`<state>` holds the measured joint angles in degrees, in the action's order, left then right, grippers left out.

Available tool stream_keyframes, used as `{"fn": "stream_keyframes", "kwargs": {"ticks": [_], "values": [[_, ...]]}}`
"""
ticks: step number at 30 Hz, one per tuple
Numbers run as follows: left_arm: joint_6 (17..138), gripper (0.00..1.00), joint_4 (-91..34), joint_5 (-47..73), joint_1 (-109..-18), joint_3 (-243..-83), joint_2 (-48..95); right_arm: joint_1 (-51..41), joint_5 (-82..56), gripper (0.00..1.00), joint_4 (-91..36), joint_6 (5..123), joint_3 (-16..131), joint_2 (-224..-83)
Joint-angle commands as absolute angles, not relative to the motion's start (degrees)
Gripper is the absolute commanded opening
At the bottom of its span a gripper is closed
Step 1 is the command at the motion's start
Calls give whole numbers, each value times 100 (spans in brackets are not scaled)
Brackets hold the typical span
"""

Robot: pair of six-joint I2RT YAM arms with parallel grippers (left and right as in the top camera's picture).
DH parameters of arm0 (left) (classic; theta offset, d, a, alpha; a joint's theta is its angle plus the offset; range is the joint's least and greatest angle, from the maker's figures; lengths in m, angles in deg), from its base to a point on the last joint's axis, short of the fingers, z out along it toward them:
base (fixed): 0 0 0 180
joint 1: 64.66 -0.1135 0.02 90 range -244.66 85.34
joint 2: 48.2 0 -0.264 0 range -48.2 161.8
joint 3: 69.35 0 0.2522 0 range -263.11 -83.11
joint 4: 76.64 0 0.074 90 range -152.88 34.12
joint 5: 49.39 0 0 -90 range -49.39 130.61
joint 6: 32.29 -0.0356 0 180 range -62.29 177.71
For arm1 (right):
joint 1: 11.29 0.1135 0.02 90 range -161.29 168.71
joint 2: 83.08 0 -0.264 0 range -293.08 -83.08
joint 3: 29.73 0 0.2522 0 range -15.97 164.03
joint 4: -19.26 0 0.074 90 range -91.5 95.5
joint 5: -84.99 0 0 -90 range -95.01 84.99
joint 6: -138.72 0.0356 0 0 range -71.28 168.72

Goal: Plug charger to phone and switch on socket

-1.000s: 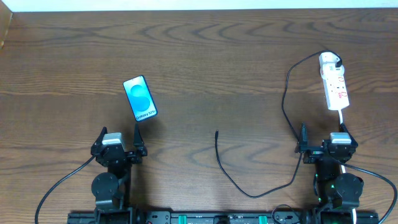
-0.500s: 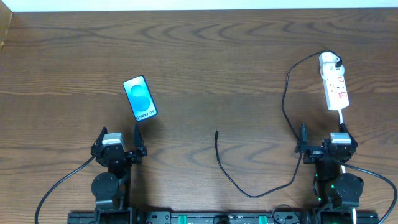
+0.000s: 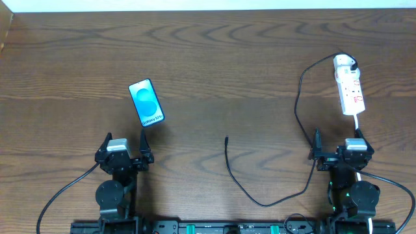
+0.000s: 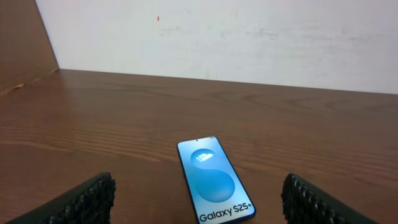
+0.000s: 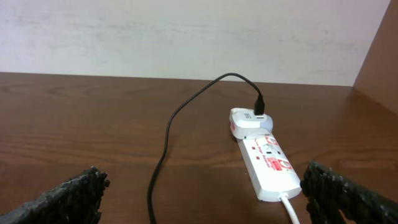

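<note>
**Charger plug tip: approach and pickup**

We find the charger (image 3: pixel 296 107) with its adapter seated in the socket (image 3: pixel 350 91). Its plug tip (image 3: pixel 226 139) lies mid-table, well apart from the phone (image 3: pixel 146 103). The left gripper (image 3: pixel 125 136) and right gripper (image 3: pixel 338 143) both stand released, holding nothing. We advise pinching just behind the tip, keeping it level with the phone's near edge. Nothing differs from the earlier frame.
</note>
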<state>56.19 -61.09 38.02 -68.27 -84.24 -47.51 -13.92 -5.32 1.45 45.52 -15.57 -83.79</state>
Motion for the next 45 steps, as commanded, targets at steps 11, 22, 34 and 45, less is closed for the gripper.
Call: {"fn": "stream_keyframes", "kwargs": {"ticks": [11, 22, 34, 45], "values": [[5623, 86, -5882, 3979, -6849, -8334, -4790, -1344, -515, 99, 117, 4523, -1565, -8346], [5625, 86, -5882, 3977, -6849, -8334, -4790, -1344, -515, 99, 117, 4523, -1565, -8346], [5848, 86, -5882, 3977, -6849, -8358, -4788, -1344, -515, 99, 117, 4523, -1565, -8346], [5888, 86, -5880, 3977, -6849, -8863, -4161, -1344, -515, 99, 117, 4523, -1565, -8346]]}}
